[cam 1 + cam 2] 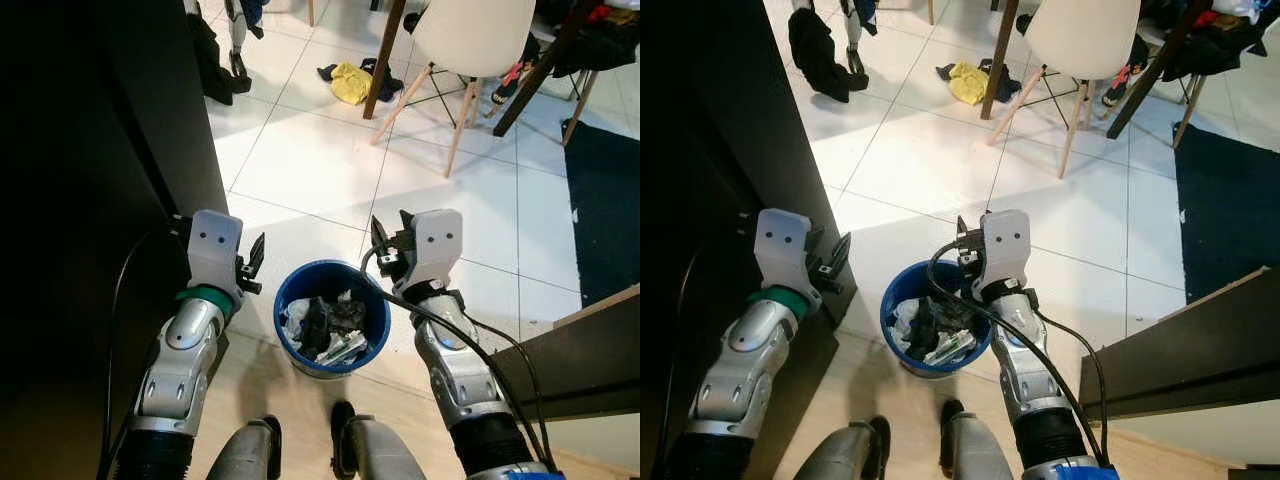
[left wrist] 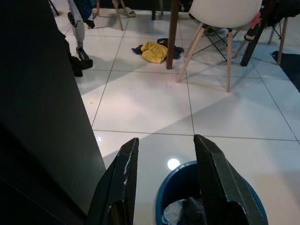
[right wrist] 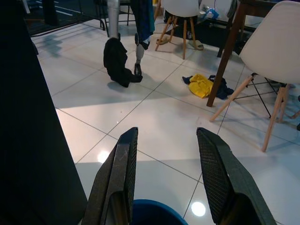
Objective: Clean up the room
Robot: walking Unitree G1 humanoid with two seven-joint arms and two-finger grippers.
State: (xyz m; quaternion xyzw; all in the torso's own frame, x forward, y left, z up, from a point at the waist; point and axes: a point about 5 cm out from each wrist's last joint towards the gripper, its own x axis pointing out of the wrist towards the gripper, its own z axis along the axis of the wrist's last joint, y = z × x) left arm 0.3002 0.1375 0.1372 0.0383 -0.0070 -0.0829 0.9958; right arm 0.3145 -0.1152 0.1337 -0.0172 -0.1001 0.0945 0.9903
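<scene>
A blue bin (image 1: 325, 265) stands on the white tile floor just in front of my feet, holding crumpled paper, dark cloth and other trash (image 1: 330, 325). My left gripper (image 1: 252, 260) hovers at the bin's left rim, open and empty, also in its wrist view (image 2: 166, 140). My right gripper (image 1: 390, 228) hangs over the bin's far right rim, open and empty (image 3: 167, 132). Farther out, a yellow cloth (image 1: 350, 82) lies on the floor on a dark garment (image 1: 382, 76), beside a brown table leg. A black garment (image 1: 820, 55) lies crumpled at the far left.
A tall black cabinet (image 1: 90, 200) fills the left side. A white chair (image 1: 470, 40) with wooden legs stands ahead right by a dark table. A dark rug (image 1: 605, 190) and a dark desk edge (image 1: 590, 345) lie right. Grey legs (image 3: 112, 14) stand by the black garment.
</scene>
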